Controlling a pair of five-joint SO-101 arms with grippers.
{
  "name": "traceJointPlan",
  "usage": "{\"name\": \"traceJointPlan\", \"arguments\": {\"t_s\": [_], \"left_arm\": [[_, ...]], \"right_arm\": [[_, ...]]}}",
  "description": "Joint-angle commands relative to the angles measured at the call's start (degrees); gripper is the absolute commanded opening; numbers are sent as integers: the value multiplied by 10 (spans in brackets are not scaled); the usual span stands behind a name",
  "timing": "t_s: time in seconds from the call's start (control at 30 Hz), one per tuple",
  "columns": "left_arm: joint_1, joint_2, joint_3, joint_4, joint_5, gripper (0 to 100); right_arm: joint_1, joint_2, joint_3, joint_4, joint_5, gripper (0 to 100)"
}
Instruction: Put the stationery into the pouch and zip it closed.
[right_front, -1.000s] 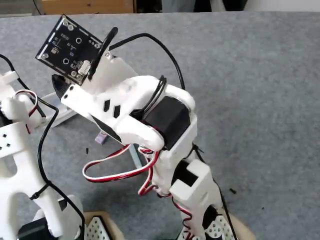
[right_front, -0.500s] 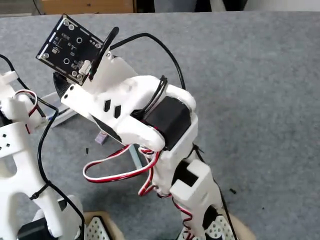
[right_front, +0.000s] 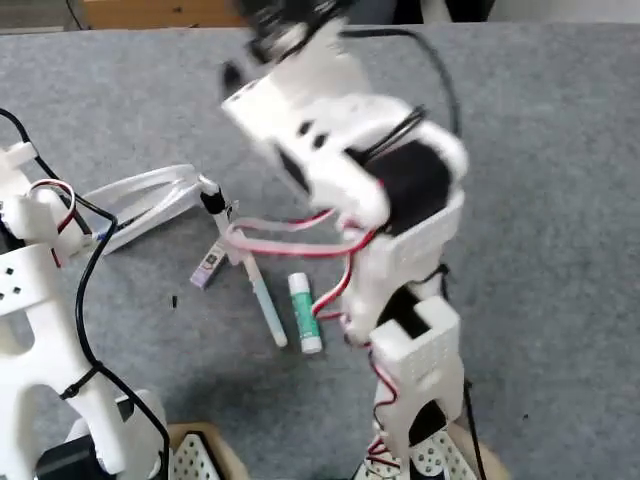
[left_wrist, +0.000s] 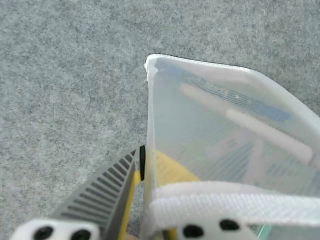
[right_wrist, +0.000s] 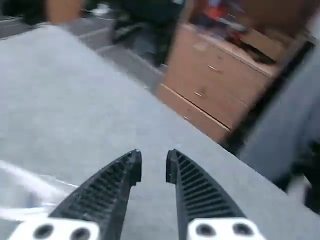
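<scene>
On the grey counter (right_front: 560, 150), the clear pouch (right_front: 150, 195) lay with its edge clamped by the fingers of the left gripper (left_wrist: 148, 167). A pen (right_front: 262, 295) and glue stick (right_front: 305, 313) lay loose nearby, not yet loaded. The right gripper (right_wrist: 153, 161) hung high, fingers slightly parted and empty; it likely needed to descend and grasp one.

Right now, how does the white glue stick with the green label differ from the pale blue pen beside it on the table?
The white glue stick with the green label is shorter than the pale blue pen. The glue stick is also clearly thicker, the pen slim. The glue stick is two-coloured, the pen one pale colour. Both lie flat on the grey table, outside the translucent pouch.
</scene>
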Motion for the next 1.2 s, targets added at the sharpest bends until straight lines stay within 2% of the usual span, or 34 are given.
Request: {"name": "traceJointPlan", "arguments": {"t_s": [0.0, 0.17, 0.47, 0.87, 1.07, 1.17], "left_arm": [[-9, 2, -3, -7, -4, 29], [-9, 0, -3, -6, -4, 29], [-9, -1, -3, -6, -4, 29], [-6, -2, -3, -4, -4, 29], [-6, -2, 0, -4, -4, 29], [-6, -2, 1, -4, -4, 29]], "right_arm": [[49, -46, 29, 5, -9, 98], [86, -89, 149, 5, -9, 98], [110, -252, 543, -14, -10, 96], [109, -529, 1042, -220, -10, 96], [109, -551, 1168, -274, -31, 98], [79, -550, 1187, -296, -37, 98]]}}
